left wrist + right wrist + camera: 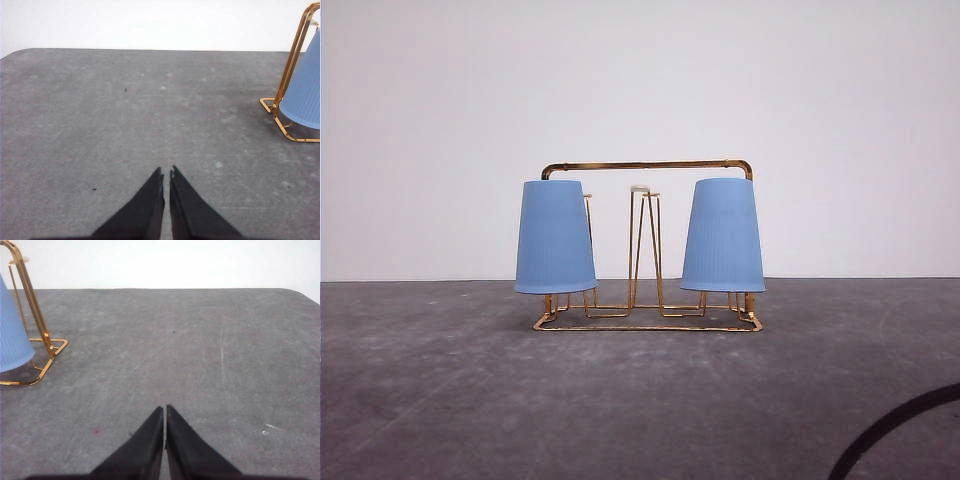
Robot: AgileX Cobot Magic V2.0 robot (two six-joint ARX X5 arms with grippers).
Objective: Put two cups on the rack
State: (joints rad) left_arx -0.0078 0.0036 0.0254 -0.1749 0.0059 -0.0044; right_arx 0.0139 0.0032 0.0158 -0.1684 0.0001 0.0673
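- Both cups sit upside down on the rack (647,245), which stands near the middle of the counter (440,400), toward its far edge. The left cup (554,238) hangs over a prong at the rack's left end, the right cup (723,236) over one at the right end.
- The left cup leans a little, its rim tipped inward. I'd say a knock to the rack could slide it off its prong.
- The left gripper (166,175) is closed on nothing, fingertips nearly touching, low over bare counter and well apart from the rack's left end.
- The right gripper (165,412) is likewise closed and empty, well apart from the rack's right end.
- By my reckoning the job looks finished, so the main risk is an arm swinging inward and clipping the rack's frame or a cup.
- The rack is thin wire and looks light; a small shove could probably push it across the counter or tip it over with both cups.
- The bare middle prongs (644,245) stand clear of both cups.
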